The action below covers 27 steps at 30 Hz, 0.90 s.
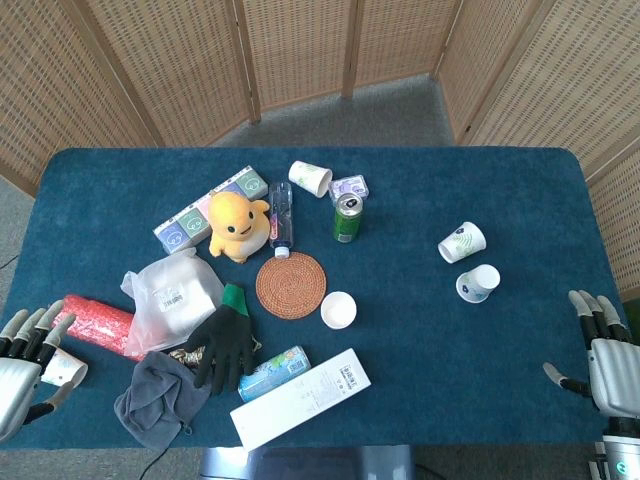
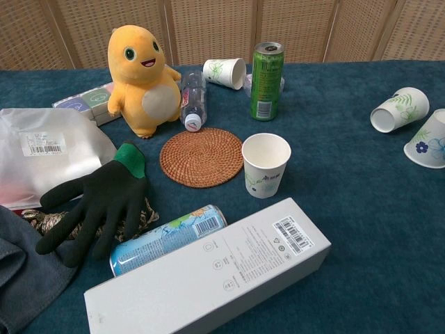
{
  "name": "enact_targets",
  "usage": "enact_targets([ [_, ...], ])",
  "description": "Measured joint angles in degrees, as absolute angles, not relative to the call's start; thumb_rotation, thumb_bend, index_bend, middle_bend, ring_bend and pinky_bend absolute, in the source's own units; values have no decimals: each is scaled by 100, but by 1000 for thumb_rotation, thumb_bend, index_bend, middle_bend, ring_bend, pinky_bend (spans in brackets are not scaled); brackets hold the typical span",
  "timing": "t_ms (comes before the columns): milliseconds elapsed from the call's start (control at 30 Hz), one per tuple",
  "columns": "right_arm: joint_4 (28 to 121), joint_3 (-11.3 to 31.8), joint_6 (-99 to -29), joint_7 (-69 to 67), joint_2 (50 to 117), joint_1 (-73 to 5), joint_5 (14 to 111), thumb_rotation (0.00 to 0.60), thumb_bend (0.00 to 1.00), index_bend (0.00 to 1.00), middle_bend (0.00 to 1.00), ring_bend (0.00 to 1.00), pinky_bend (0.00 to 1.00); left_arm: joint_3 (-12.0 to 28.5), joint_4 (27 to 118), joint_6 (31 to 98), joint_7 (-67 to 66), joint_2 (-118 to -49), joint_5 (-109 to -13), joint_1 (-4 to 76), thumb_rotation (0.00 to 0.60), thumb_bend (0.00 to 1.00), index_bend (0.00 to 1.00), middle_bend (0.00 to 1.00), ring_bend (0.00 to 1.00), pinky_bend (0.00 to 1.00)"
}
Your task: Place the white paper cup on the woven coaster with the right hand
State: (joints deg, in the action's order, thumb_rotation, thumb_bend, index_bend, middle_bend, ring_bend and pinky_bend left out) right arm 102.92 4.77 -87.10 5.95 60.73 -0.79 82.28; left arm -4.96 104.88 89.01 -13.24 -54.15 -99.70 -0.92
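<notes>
A white paper cup stands upright with its mouth up, just right of the round woven coaster and apart from it. Nothing lies on the coaster. My right hand is at the table's front right corner, fingers spread and holding nothing, far from the cup. At the front left edge, my left hand has its fingers apart, and a small paper cup lies beside it. The chest view shows neither hand.
Other paper cups lie at the back and at the right. A green can, a bottle and a yellow plush are behind the coaster. A black glove, a blue can and a white box lie in front.
</notes>
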Motion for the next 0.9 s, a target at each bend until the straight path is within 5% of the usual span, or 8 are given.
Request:
enact_targets([
  [467,10321,470,-8517,684,6141,-187,8200,600,103,0,0,0,276,-488,10568,8998,-1233,-5374,-10012,-119,600,287,0,0,0,0],
  [900,10786,679,-7579,1110,6417,-922,7881,600,92,0,0,0,276,-460,10622,9052,-1166,-5307,-9950,-150,600,286,0,0,0,0],
])
